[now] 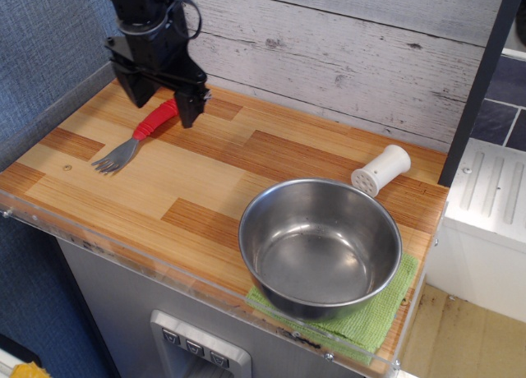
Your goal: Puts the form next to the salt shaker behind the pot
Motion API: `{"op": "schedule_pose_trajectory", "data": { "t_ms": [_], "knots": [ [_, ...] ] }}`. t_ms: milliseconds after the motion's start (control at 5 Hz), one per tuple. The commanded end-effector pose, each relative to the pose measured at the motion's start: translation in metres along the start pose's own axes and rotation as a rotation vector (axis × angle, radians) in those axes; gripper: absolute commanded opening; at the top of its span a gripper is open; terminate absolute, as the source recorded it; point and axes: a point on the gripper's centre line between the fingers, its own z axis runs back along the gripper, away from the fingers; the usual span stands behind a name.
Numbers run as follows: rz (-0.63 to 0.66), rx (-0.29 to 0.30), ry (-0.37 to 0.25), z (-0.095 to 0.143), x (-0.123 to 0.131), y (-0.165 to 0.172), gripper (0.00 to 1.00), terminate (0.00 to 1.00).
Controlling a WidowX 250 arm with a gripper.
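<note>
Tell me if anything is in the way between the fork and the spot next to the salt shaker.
Nothing visible blocks it. Bare wood lies between the fork and the salt shaker, and the pot sits nearer the front edge, off that line.

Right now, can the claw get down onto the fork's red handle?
Probably yes. The claw hangs open right over the fork, its fingers either side of the red handle end, and nothing lies between them.
</note>
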Motion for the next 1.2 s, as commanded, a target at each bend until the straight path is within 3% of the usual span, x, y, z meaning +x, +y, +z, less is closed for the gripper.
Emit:
{"op": "schedule_pose_trajectory", "data": {
  "t_ms": [0, 800, 1000],
  "knots": [
    [0.073, 0.062, -0.005, -0.006, 0.005, 0.035, 1.00, 0.00],
    [0.103, 0.007, 0.052, -0.041, -0.004, 0.036, 1.00, 0.00],
    [0.100, 0.018, 0.052, -0.041, 0.001, 0.027, 0.00, 0.00]
  ]
}}
